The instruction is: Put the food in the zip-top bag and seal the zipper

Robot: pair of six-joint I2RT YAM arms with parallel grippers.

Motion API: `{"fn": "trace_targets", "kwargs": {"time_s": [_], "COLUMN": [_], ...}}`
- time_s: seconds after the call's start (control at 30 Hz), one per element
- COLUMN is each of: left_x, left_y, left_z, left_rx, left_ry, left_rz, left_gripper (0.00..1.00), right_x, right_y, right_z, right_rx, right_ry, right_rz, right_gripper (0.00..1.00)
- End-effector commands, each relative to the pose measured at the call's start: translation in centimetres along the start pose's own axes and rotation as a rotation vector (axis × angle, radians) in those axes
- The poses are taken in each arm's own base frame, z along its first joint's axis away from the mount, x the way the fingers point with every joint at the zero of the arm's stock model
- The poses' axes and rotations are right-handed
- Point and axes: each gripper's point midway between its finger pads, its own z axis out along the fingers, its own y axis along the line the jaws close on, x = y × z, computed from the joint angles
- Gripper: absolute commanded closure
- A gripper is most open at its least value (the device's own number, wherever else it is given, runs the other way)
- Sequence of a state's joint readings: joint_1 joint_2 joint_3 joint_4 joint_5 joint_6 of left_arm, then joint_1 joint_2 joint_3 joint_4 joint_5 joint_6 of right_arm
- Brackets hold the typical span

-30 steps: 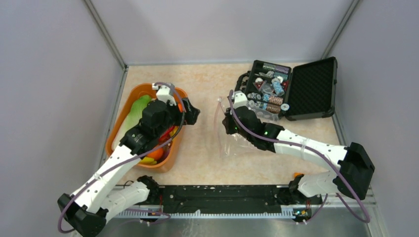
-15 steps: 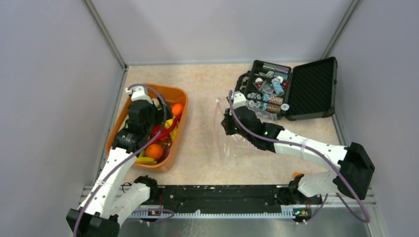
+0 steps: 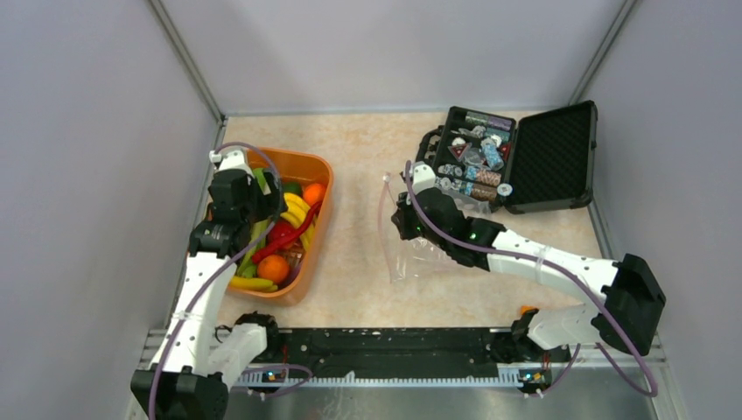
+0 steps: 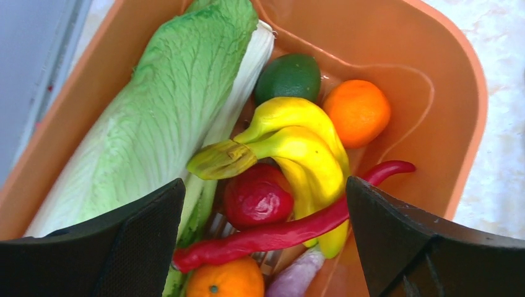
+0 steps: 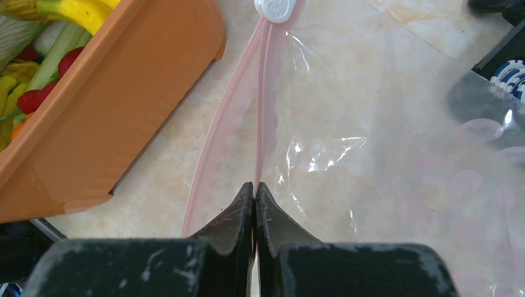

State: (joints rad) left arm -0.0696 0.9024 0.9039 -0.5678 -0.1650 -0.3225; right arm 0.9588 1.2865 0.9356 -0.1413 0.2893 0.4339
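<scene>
The food lies in an orange tub (image 3: 317, 166): yellow bananas (image 4: 297, 139), oranges (image 4: 357, 111), a red chilli (image 4: 291, 232), a red fruit (image 4: 257, 197), a green avocado (image 4: 290, 75) and a big cabbage (image 4: 167, 105). My left gripper (image 4: 266, 235) is open and empty, hovering above the chilli and red fruit. The clear zip-top bag (image 3: 420, 254) lies mid-table. My right gripper (image 5: 255, 189) is shut on one pink zipper (image 5: 263, 105) strip, holding the mouth open; the white slider (image 5: 278, 8) sits at the far end.
An open black hard case (image 3: 516, 157) with chips and packets stands at the back right, just beyond the bag. The tub's corner (image 5: 186, 43) is close to the bag's mouth. Grey walls close in the table on both sides.
My left arm has swung left from the tub's right rim to over the tub's inside. The right gripper and the bag have stayed put.
</scene>
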Motion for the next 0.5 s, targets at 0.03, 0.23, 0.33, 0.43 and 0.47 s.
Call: {"fn": "trace_targets", "kwargs": {"time_s": [0.03,0.23,0.33,0.43,0.47], "left_x": [-3.2,-4.5,-4.1,-2.9,-2.8], "left_y": [0.6,0.9,2.2,3.2,3.7], "left_z": [0.4,3.2,4.9,6.7,7.3], "left_rx": [-0.033,-0.031,-0.033,-0.064,-0.088], "left_ry": [-0.021,0.078,0.166,0.281,0.302], "left_rz": [0.153,0.286,0.324,0.332,0.342], "left_gripper": [0.01,0.01,0.01,0.03,0.04], "right_x": [-2.2,-2.4,-2.2,-2.0,-1.8], "right_y": [0.4,0.6,0.9,1.1,1.1], "right_z": [-1.0,-1.1,-1.0,-1.0,-1.0], "right_rx": [-0.039,-0.055,-0.074,-0.089,-0.091], "right_ry": [-0.071,-0.083,-0.077,-0.074,-0.071], "right_rz": [-0.029,-0.068,-0.069,-0.065,-0.064], "right_gripper": [1.00,1.00,1.00,1.00,1.00]}}
